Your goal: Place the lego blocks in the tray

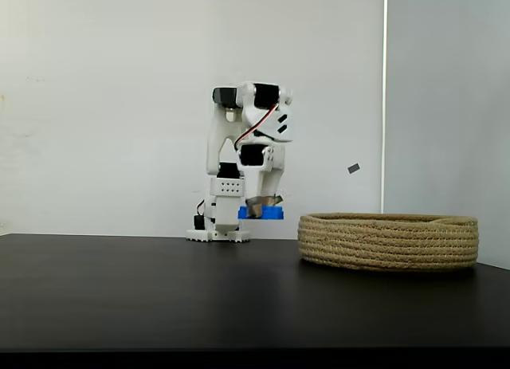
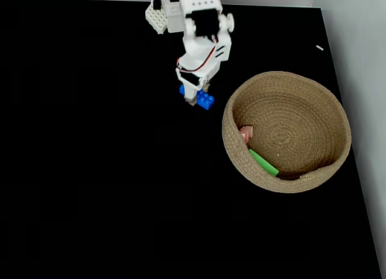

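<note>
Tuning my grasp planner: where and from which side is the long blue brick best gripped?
Grip the blue brick across its narrow width, mid-length, from above. It's long and flat, so its ends balance. The gripper holds it that way now, lifted level beside the basket.

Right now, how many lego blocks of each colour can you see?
Blue: 1, held in the hand as the blue block
Green: 1, the green block inside the tray
Pink: 1, the pink block inside the tray
Total: 3

Blue brick (image 1: 260, 213) aloft beside tray (image 1: 388, 241)
</note>
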Available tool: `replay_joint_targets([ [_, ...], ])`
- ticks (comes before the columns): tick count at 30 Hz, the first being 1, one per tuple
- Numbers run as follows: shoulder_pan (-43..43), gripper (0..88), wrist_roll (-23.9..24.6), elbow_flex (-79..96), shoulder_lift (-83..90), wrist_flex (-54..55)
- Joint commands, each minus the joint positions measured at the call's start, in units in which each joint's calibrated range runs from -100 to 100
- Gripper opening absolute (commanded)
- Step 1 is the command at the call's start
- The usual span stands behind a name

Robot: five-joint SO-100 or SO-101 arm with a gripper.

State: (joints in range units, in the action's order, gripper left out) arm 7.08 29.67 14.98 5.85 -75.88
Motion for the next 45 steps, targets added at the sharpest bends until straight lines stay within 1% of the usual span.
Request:
replay_joint_targets([
  [1, 3.8, 0.1, 6.3, 0.3, 12.4, 6.6],
  [4, 6.9, 0.1, 9.7, 0.2, 13.3, 12.8],
  [7, 8.9, 0.1, 11.9, 0.1, 13.1, 19.7],
  [10, 10.2, 1.4, 12.8, -0.3, 11.9, 24.3],
  [13, 11.0, 8.1, 13.9, -0.4, 10.9, 27.4],
  [16, 10.7, 8.3, 13.2, 0.2, 11.0, 29.7],
  [18, 10.3, 10.1, 13.1, 1.8, 12.1, 31.9],
  [24, 11.5, 18.8, 12.9, 1.8, 11.8, 31.9],
  [28, 11.5, 21.4, 13.5, 1.6, 10.8, 31.1],
  [34, 9.7, 20.7, 15.1, 1.0, 9.1, 27.5],
  [36, 8.2, 17.1, 15.2, 1.5, 8.5, 25.4],
  [37, 7.5, 13.6, 14.7, 1.8, 8.3, 24.3],
  [38, 6.5, 7.4, 13.6, 2.0, 8.2, 23.1],
  [39, 5.7, 2.0, 11.5, 2.2, 8.1, 21.2],
  [40, 5.0, 0.2, 8.6, 2.6, 8.1, 19.4],
  [42, 3.6, 0.1, 4.4, 4.4, 8.6, 17.8],
  [45, 0.2, 0.1, 0.1, 7.9, 11.0, 17.0],
])
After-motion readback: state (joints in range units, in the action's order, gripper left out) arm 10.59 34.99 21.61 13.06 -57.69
